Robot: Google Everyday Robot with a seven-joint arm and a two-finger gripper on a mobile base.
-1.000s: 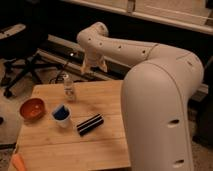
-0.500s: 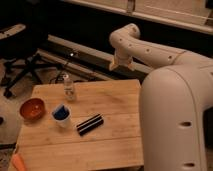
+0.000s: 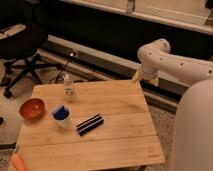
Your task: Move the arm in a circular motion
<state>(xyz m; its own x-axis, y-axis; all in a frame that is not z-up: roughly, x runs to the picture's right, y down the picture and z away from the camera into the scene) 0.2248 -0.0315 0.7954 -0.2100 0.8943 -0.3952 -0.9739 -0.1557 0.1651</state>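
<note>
Gripper (image 3: pixel 136 76), its jaws open, hangs beyond the table's (image 3: pixel 120 142) far right corner, where you can likely circle the arm (image 3: pixel 167 59) unobstructed.

Smooth cream plastic arm (image 3: pixel 186 68), pale gripper (image 3: pixel 136 77) off far right corner of matt wooden table (image 3: pixel 116 146), glossy orange bowl (image 3: pixel 32 109)

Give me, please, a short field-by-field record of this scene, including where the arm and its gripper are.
arm: cream-white, reaching in from the right, bent above the table's far right corner
gripper: high by that far right corner, apart from every object
table: light wood
left side of table: orange bowl, white cup beside it
far side: clear bottle, upright
middle: black bar, lying flat
background: office chair, upper left
</note>
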